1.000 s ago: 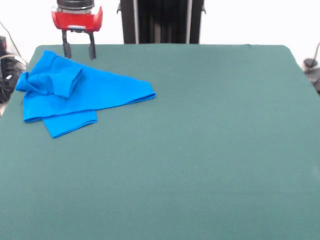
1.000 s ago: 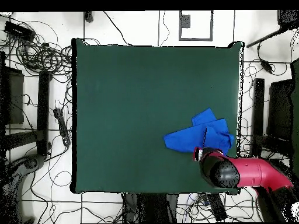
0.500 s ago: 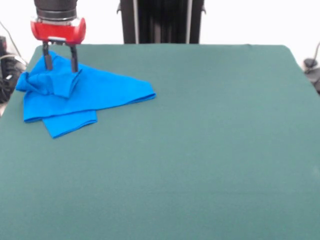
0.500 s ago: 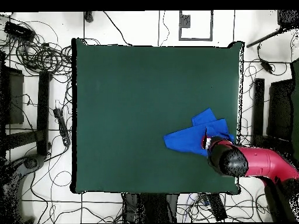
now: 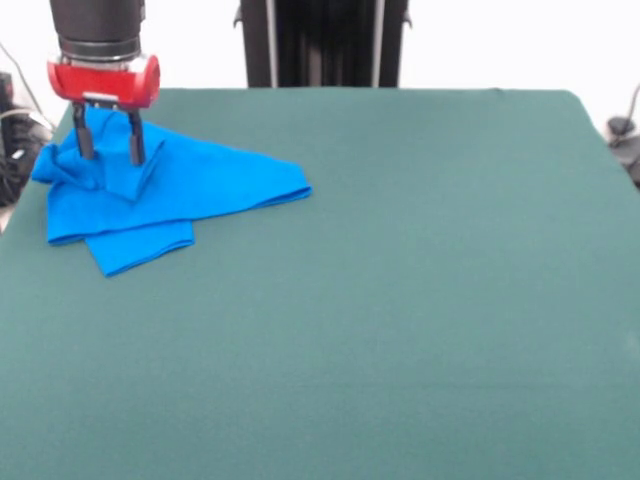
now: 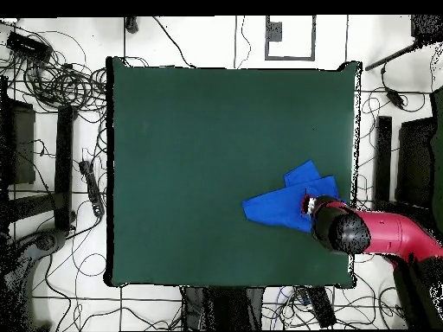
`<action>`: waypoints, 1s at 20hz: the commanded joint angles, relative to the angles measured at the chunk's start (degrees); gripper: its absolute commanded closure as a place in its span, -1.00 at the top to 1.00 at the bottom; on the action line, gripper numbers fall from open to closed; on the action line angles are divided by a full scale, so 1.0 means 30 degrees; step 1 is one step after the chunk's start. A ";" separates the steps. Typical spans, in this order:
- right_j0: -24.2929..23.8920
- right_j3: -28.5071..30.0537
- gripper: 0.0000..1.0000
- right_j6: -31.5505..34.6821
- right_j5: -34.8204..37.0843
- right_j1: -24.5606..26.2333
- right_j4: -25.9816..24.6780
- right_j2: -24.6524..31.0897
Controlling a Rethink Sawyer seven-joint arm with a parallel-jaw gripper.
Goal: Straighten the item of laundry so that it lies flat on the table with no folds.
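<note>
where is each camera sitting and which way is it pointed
Front view: across the table from the robot, looking along it; shows the open hand over the crumpled blue shirt.
Overhead view: above, looking straight down at the table; shows the red arm entering from the right.
Both show the shirt, table and hand.

I work in a robotics lab: my green felt desk (image 6: 190,156) stands on a pale tiled floor (image 6: 216,35) strewn with tangled black cables (image 6: 60,82), with dark equipment stands (image 6: 65,164) posted along both sides.
</note>
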 commanded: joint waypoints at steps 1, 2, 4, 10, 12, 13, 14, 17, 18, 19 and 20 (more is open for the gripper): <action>0.1126 -0.0531 1.00 -0.0511 0.0500 0.1864 -0.0372 -0.0006; 0.1136 -0.0545 1.00 -0.0438 0.0335 0.2003 -0.0472 -0.0075; 0.1125 -0.0544 1.00 -0.0359 0.0102 0.2185 -0.0597 -0.0168; 0.1173 -0.0774 1.00 -0.0259 -0.0356 0.2694 -0.0823 -0.0334; 0.1238 -0.0815 1.00 -0.0168 -0.0479 0.2795 -0.0883 -0.0436; 0.1244 -0.0794 1.00 -0.0144 -0.0503 0.2791 -0.0865 -0.0464; 0.1229 -0.0770 1.00 -0.0177 -0.0509 0.2773 -0.0856 -0.0469; 0.1201 -0.0686 1.00 -0.0233 -0.0417 0.2606 -0.0738 -0.0435; 0.1186 -0.0665 1.00 -0.0225 -0.0434 0.2574 -0.0717 -0.0420; 0.1140 -0.0602 1.00 -0.0269 -0.0383 0.2496 -0.0663 -0.0382; 0.1113 -0.0580 1.00 -0.0335 -0.0318 0.2440 -0.0628 -0.0350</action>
